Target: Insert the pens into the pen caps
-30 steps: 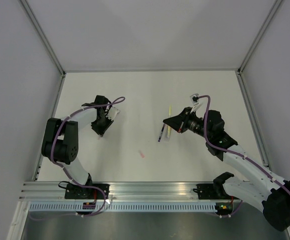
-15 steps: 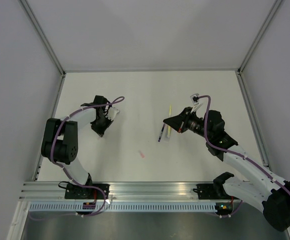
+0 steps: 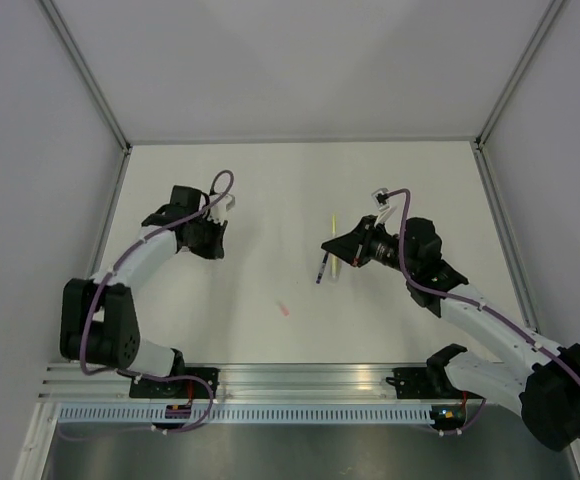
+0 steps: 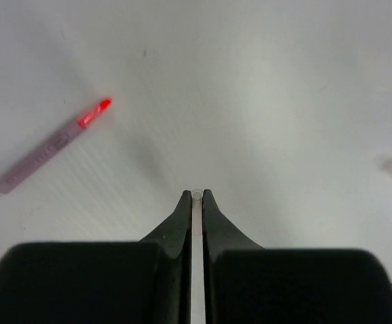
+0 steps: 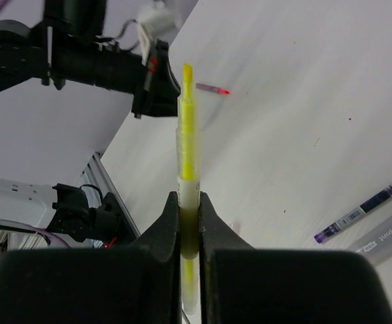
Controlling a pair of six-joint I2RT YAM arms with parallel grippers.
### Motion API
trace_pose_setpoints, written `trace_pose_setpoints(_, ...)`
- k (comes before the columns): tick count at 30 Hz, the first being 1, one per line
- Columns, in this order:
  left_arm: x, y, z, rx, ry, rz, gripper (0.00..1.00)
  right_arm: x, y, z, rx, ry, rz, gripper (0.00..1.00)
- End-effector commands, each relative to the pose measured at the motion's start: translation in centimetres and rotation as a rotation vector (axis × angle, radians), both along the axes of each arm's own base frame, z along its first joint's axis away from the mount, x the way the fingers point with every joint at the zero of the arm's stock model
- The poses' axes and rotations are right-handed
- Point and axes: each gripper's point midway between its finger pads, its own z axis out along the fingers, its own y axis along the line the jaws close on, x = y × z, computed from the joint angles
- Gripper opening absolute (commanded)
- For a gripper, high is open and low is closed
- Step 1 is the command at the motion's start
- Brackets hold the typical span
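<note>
Starting at the near rail: just past it, spotting a pale pink cap lying alone on the white table, well apart from both arms. Moving out to the purple pen, flat beside a grey pen. Just beside those, catching the right gripper, pinched tight on the yellow pen, with its tip poking out past the fingers. Across to the left gripper: squeezed closed on a slim pale tube, pen or cap hard to tell. Near it, seeing a pink pen on the surface. Farther out, looking over broad white tabletop up to the far wall, with side walls well apart from both grippers.
</note>
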Motion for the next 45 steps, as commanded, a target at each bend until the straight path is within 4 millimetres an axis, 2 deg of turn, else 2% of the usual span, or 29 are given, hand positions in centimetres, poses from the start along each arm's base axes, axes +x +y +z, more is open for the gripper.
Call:
trace_pose_setpoints(1,3.6,-6.2,10.9,-0.420,-0.312,0.042,0.02,-0.7,1.3,1.0,0.040,-0.060,0.091,0.00)
trace_pose_setpoints(2,4.4,-7.9,14.3,-0.581,-0.369,0.079,0.02,-0.9,1.6,0.9,0.039,-0.065,0.101,0.00)
trace_pose_setpoints(4,3.5,-9.1,17.6,-0.747,-0.423,0.114,0.02,-1.6,2.6,0.6,0.029,-0.075,0.138,0.00)
trace_pose_setpoints(5,3.5,-10.3,21.3,-0.916,-0.466,0.118,0.02,-1.7,3.1,0.6,0.014,-0.097,0.146,0.00)
trace_pose_setpoints(6,3.1,-10.7,22.5,-0.993,-0.472,0.127,0.02,-2.0,3.7,0.1,-0.002,-0.099,0.163,0.00)
trace_pose_setpoints(7,2.0,-11.2,22.4,-1.065,-0.445,0.138,0.02,-3.1,4.8,-0.2,-0.013,-0.102,0.205,0.00)
trace_pose_setpoints(8,1.2,-11.8,23.6,-1.174,-0.388,0.167,0.02,-3.5,5.4,0.0,-0.023,-0.124,0.226,0.00)
trace_pose_setpoints(9,0.5,-12.0,26.2,-1.261,-0.490,0.093,0.02,-3.8,6.1,-0.7,-0.035,-0.112,0.248,0.00)
trace_pose_setpoints(10,-0.5,-12.5,25.5,-1.303,-0.468,0.088,0.02,-4.3,6.6,-0.6,-0.032,-0.118,0.268,0.00)
trace_pose_setpoints(12,-2.0,-12.8,27.1,-1.391,-0.507,0.043,0.02,-4.3,7.1,-1.1,-0.035,-0.110,0.276,0.00)
trace_pose_setpoints(16,-4.2,-14.4,27.5,-1.411,-0.504,-0.036,0.02,-5.0,8.0,-1.3,-0.031,-0.121,0.327,0.00)
trace_pose_setpoints(24,-6.2,-15.2,27.4,-1.468,-0.483,-0.063,0.02,-6.0,9.3,-1.4,-0.038,-0.135,0.361,0.00)
trace_pose_setpoints(30,-5.9,-15.6,26.1,-1.420,-0.475,-0.045,0.02,-6.9,9.9,-1.1,-0.036,-0.146,0.378,0.00)
trace_pose_setpoints(45,-5.7,-16.6,24.8,-1.375,-0.458,-0.048,0.02,-7.1,9.1,0.2,-0.023,-0.188,0.353,0.00)
